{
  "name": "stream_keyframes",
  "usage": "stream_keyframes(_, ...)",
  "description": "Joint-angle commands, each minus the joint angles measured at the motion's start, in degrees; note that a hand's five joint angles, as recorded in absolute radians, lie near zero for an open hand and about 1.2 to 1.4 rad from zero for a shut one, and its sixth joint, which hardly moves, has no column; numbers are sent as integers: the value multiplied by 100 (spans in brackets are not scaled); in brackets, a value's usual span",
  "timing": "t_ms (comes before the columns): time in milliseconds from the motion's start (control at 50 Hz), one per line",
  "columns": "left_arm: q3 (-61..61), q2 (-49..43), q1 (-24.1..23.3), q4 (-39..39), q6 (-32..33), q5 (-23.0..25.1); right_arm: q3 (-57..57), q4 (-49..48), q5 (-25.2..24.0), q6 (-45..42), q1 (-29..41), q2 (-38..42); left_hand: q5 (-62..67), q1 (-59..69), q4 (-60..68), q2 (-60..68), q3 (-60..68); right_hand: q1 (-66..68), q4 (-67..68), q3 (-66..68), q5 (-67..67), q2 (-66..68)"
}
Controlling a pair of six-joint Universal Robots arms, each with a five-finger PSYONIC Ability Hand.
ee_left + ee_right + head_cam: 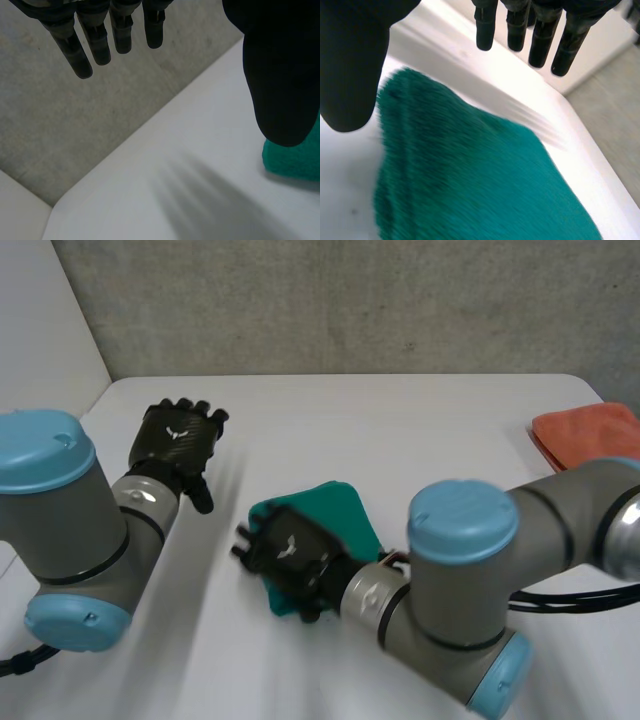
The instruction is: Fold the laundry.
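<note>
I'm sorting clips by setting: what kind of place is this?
Probably a robotics lab bench: white table, plain grey wall behind, a folded green cloth and an orange cloth.

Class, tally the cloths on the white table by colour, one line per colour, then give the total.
green cloth: 1
orange cloth: 1
Total: 2

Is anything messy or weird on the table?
Nothing stands out. The green cloth lies folded on the table under the open right hand, and the orange cloth sits folded near the table's right edge. The left hand is open, empty.
</note>
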Motion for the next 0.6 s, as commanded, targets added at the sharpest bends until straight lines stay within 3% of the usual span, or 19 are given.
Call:
stream_keyframes(20, 493, -82, -444, -43, -464, -220, 75, 40, 400, 2378, -921, -765, -185, -10, -73, -81, -114, -230, -430, -393, -457, -383)
stream_keyframes(80, 695, -196, -717, -78, -631, -308, 40, 259, 392, 3238, -1255, -959, -185, -10, -73, -81, -114, -230, -430, -393, -457, -383)
stream_keyframes(140, 862, -310, -981, -192, -850, -422, -56, 593, 374, 3540, -1423, -942, -168, 7, -56, -64, -97, -230, -430, -393, -457, -383)
stream_keyframes(340, 1030, -1056, -1437, -1114, -1825, -862, -1058, 1552, 401, 2908, -1546, 112, -168, 7, -56, -64, -97, -230, -430, -393, -457, -383)
stream_keyframes(600, 1021, -1927, -1456, -1625, -1950, -870, -1920, 2299, 392, 2496, -1467, 1316, -218, -44, -107, -115, -147, -230, -430, -393, -457, -383)
